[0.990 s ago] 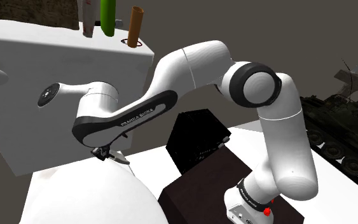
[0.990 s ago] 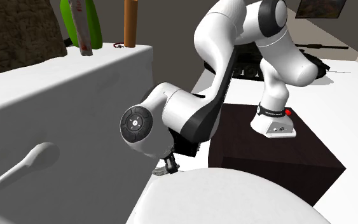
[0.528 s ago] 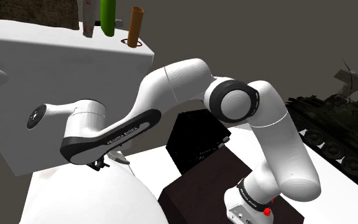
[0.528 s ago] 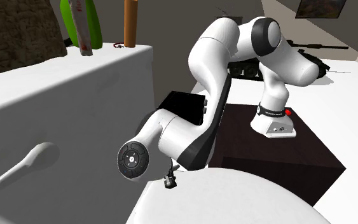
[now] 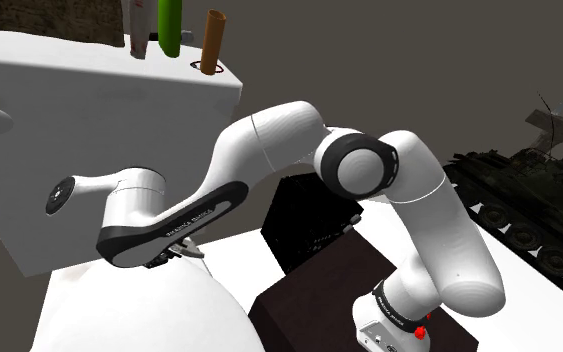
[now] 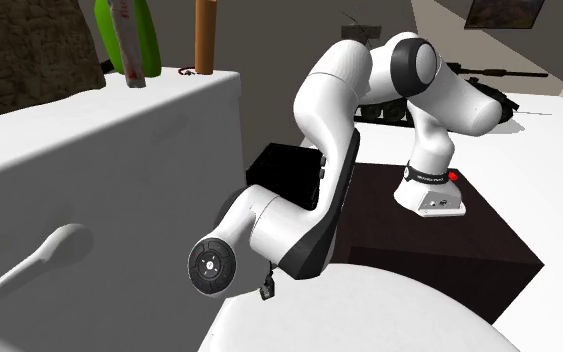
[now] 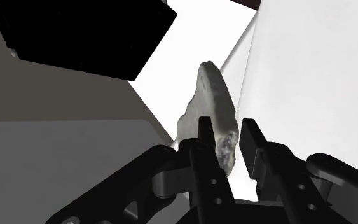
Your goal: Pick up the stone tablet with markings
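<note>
Gripper [image 7: 226, 125] open around grey stone tablet [image 7: 210, 95], seen edge-on. White cabinet [image 5: 119, 110] close on shoulder view's left; black box [image 5: 304, 220] on its right.

I am looking over a big white block [image 5: 109, 120] that is carrying a green bottle [image 5: 171, 25], a brown tube [image 5: 213, 40] and a pale bottle with red marks [image 5: 139, 30] along its top. A white handle [image 6: 34, 262] is sticking out of its side. A black box [image 5: 304, 215] is sitting near the block, a white rounded surface [image 5: 139, 310] is lying below it, and a dark tank model [image 5: 529, 205] is standing well apart.
</note>
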Motion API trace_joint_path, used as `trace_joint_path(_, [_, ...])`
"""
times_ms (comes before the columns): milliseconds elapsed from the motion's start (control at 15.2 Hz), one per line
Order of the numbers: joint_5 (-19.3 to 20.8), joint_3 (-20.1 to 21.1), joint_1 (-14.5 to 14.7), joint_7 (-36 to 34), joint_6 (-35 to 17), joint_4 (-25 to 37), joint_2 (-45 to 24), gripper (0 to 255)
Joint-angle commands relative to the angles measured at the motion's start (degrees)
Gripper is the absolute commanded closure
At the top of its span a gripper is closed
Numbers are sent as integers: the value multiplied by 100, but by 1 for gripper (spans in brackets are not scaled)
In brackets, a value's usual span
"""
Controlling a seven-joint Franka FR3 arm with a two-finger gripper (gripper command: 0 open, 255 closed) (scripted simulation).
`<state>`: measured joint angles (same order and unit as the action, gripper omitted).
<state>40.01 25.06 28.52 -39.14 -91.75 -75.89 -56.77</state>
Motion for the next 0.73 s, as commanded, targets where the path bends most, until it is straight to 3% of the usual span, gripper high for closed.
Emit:
trace_joint_path(0, [3, -29, -16, 10, -5, 18, -44, 255])
trace_joint_path(660, [-50, 42, -75, 47, 120, -112, 209, 255])
